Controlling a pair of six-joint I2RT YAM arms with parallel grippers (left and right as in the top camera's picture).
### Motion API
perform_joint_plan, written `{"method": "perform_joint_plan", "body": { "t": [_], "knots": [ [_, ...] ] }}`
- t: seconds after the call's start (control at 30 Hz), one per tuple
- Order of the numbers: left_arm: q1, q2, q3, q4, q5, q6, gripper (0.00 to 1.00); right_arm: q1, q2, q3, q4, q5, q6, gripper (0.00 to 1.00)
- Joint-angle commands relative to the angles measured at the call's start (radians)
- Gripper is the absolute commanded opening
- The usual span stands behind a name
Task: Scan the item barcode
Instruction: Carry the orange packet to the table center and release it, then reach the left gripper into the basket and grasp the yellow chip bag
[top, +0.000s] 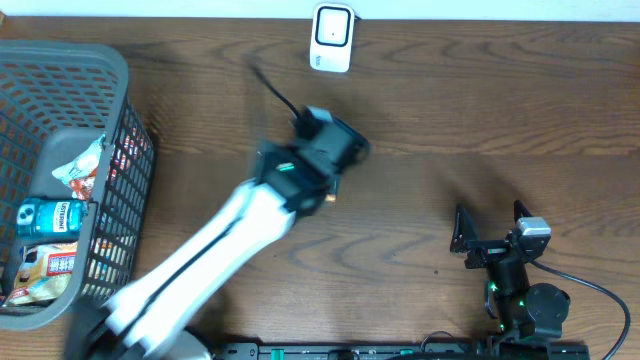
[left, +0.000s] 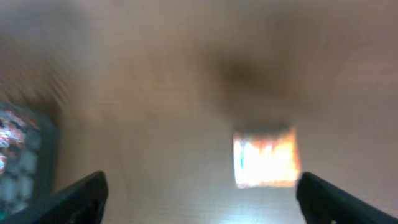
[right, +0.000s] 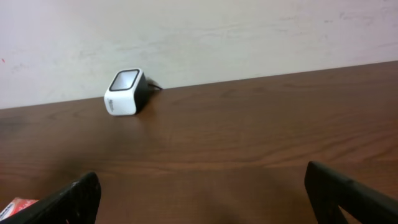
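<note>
Left claw (left: 202, 183) gapes empty over a blurred orange packet (left: 265, 157), print unreadable; right claw (right: 202, 177) wide, empty

Basket (top: 118, 70) far left; scanner (top: 332, 37) at back.

A dark brown wood-grain table (top: 480, 120) fills the scene, its grain running side to side. Along its far edge stands a plain off-white wall (right: 249, 31), faintly mottled, meeting the tabletop in a straight line. Soft, even light gives the wood a dull sheen; the left wrist view is blurred, its wood paler
</note>
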Motion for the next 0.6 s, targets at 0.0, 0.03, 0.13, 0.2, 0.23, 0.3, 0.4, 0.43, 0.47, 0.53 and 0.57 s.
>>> {"method": "perform_joint_plan", "body": {
  "t": [0.0, 0.03, 0.13, 0.2, 0.23, 0.3, 0.4, 0.43, 0.47, 0.53, 0.57],
  "knots": [
    [0.100, -0.218, 0.069, 0.057, -0.122, 0.002, 0.98, 0.006, -0.002, -0.001, -0.004, 0.000, -0.011, 0.99],
    [0.142, -0.262, 0.069, 0.086, -0.135, 0.002, 0.98, 0.006, -0.002, -0.001, -0.004, 0.000, -0.011, 0.99],
    [0.322, -0.369, 0.069, 0.132, -0.137, -0.008, 0.98, 0.006, -0.002, -0.001, -0.004, 0.000, -0.011, 0.99],
    [0.474, -0.409, 0.068, 0.124, -0.137, -0.032, 0.98, 0.006, -0.002, -0.001, -0.004, 0.000, -0.011, 0.99],
    [0.543, -0.418, 0.068, 0.114, -0.136, -0.050, 0.98, 0.006, -0.002, -0.001, -0.004, 0.000, -0.011, 0.99],
    [0.787, -0.413, 0.068, 0.065, -0.079, -0.109, 0.98, 0.006, -0.002, -0.001, -0.004, 0.000, -0.011, 0.99],
    [1.002, -0.370, 0.068, -0.002, 0.058, -0.171, 0.98, 0.006, -0.002, -0.001, -0.004, 0.000, -0.011, 0.99],
    [1.076, -0.346, 0.068, -0.035, 0.114, -0.212, 0.98, 0.006, -0.002, -0.001, -0.004, 0.000, -0.011, 0.99],
    [1.133, -0.323, 0.067, -0.064, 0.157, -0.254, 0.98, 0.006, -0.002, -0.001, -0.004, 0.000, -0.011, 0.99],
    [1.260, -0.254, 0.062, -0.140, 0.251, -0.364, 0.98, 0.006, -0.002, -0.001, -0.004, 0.000, -0.011, 0.99],
    [1.293, -0.232, 0.059, -0.157, 0.275, -0.385, 0.98, 0.006, -0.002, -0.001, -0.004, 0.000, -0.011, 0.99]
  ]
}}
